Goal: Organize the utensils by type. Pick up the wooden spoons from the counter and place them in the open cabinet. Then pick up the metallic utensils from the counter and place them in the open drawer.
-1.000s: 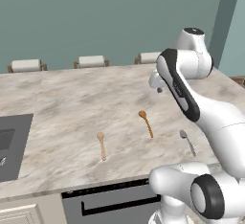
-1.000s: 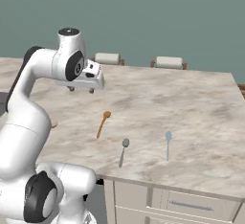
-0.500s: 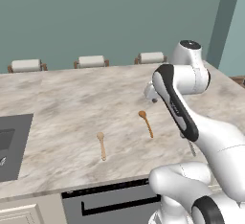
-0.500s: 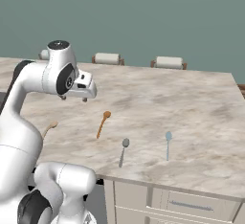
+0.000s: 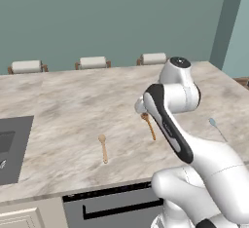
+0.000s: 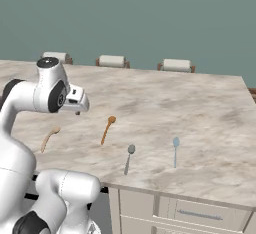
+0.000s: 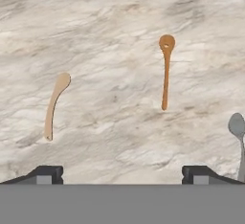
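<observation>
marbled counter [image 6: 200,108], teal wall [image 6: 150,18]

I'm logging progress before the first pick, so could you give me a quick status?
Gripper open, empty, above the counter. Both wooden spoons untouched on the stone. Nothing in the way.

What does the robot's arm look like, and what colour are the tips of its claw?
The arm is glossy white with rounded, thick links and dark grey or black joint bands. One black stripe runs along a link. The claw has two small dark fingertips. No cables are visible.
</observation>
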Controlling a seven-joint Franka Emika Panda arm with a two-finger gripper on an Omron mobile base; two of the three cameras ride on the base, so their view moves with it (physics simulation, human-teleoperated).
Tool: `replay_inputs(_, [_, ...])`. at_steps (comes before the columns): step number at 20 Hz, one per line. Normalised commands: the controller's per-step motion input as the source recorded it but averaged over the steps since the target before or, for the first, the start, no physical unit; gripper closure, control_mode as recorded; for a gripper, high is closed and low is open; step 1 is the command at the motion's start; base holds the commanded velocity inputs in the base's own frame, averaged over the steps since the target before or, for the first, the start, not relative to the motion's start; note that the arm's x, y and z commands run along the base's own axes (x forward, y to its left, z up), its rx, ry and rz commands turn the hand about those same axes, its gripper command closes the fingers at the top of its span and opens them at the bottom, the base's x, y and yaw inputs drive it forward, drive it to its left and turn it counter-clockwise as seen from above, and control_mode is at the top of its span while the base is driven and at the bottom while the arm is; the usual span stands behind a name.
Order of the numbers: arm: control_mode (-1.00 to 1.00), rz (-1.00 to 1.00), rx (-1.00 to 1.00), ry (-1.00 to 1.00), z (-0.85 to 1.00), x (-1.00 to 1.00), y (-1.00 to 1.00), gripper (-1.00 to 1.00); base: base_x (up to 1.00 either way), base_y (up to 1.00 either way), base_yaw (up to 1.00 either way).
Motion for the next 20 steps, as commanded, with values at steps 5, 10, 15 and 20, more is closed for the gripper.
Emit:
replay_inputs(5, [-1.0, 0.0, 0.0, 0.0, -0.19, 0.0, 0.57, -1.0, 0.0, 0.0, 0.0])
replay_inputs(10, [-1.0, 0.0, 0.0, 0.0, -0.23, 0.0, 0.6, -1.0, 0.0, 0.0, 0.0])
replay_inputs(15, [-1.0, 0.0, 0.0, 0.0, -0.22, 0.0, 0.64, -1.0, 0.0, 0.0, 0.0])
replay_inputs(20, [-1.0, 0.0, -0.02, 0.0, -0.21, 0.0, 0.76, -1.0, 0.0, 0.0, 0.0])
